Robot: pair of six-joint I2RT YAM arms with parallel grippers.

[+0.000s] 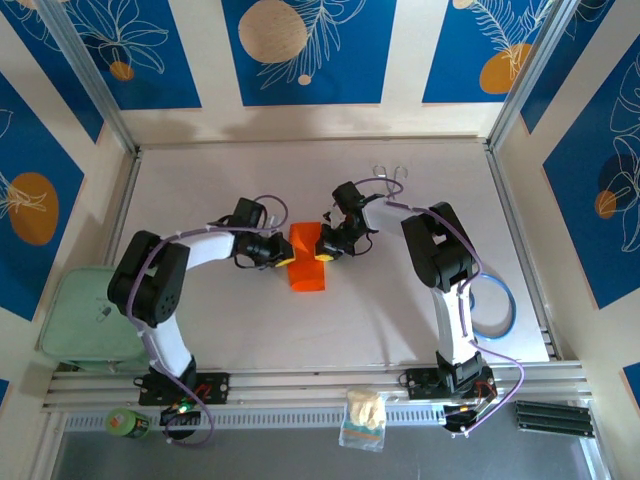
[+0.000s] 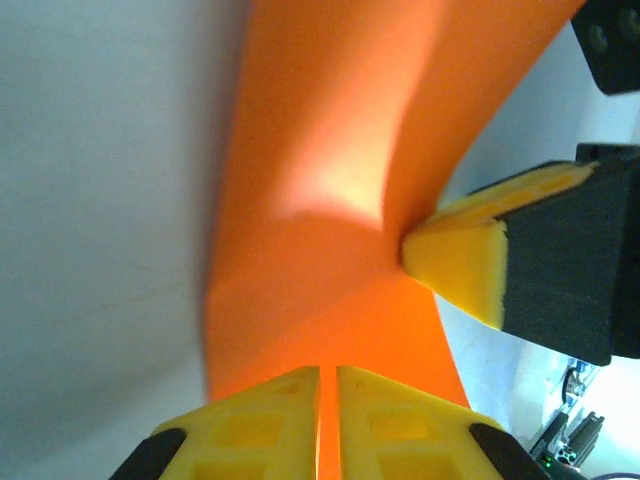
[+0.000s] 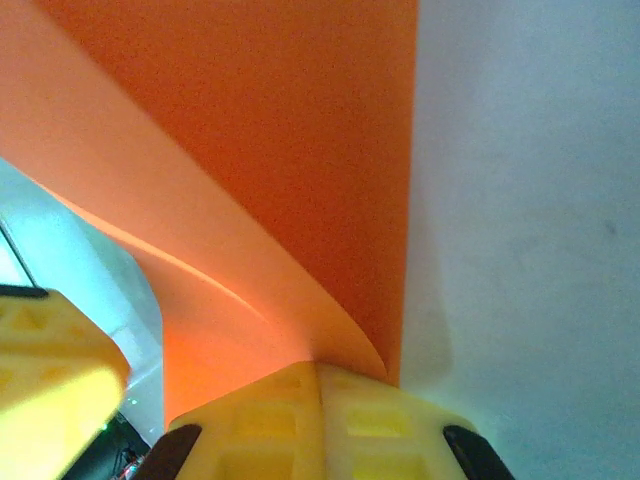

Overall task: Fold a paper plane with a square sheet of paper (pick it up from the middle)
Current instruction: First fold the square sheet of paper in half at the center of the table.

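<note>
Top view: the paper sits mid-bench between the arms. It's a folded strip, long axis running far-to-near, with no nose yet, so it doesn't really point anywhere. The left fingers and right fingers flank it.

Left wrist: the left fingers are slightly open by the paper and the sheet bows.

Right wrist: the right fingers are clamped together on a curled fold.

Looks like early days to me, most folds left.

Light falls evenly and brightly from above, so the shadows on the pale table are soft and short. In the left wrist view the orange paper is too close and blurred, with a pale patch of glare on it.
</note>
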